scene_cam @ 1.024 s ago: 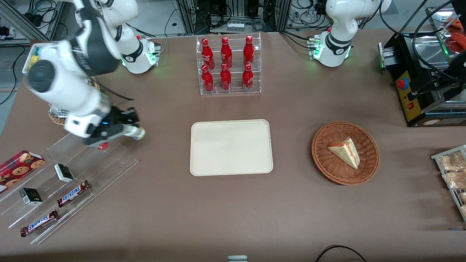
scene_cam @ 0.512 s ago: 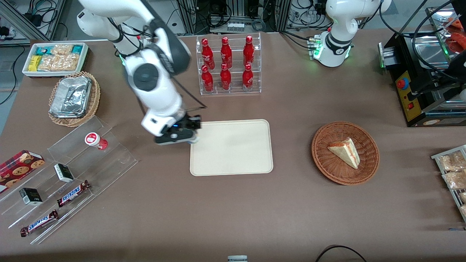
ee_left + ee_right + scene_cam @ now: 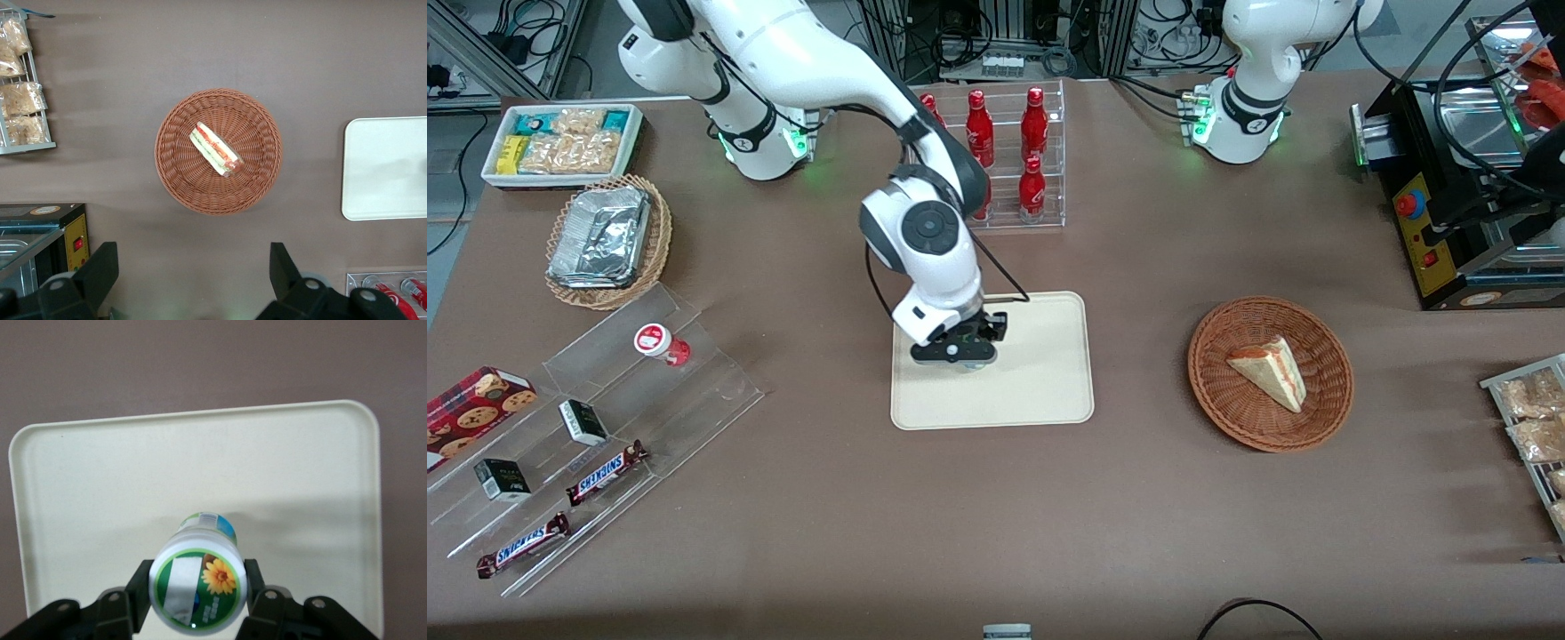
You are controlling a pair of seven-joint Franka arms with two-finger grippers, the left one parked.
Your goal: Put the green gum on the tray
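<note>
The green gum [image 3: 198,587] is a small bottle with a white lid bearing a green and yellow flower label. My right gripper [image 3: 197,588] is shut on it, one black finger pressed to each side of the lid. Below it lies the cream tray [image 3: 100,480]. In the front view the gripper [image 3: 955,353] hangs over the tray [image 3: 1040,373], above the part toward the working arm's end. The arm hides the bottle in that view.
A red-lidded bottle [image 3: 660,342] stands on the clear acrylic steps [image 3: 605,418] with candy bars. A rack of red soda bottles [image 3: 1005,169] stands farther from the camera than the tray. A wicker basket [image 3: 1232,404] with a sandwich sits toward the parked arm's end.
My gripper has carried the green gum from beside the acrylic steps, across the table, to a spot over the tray.
</note>
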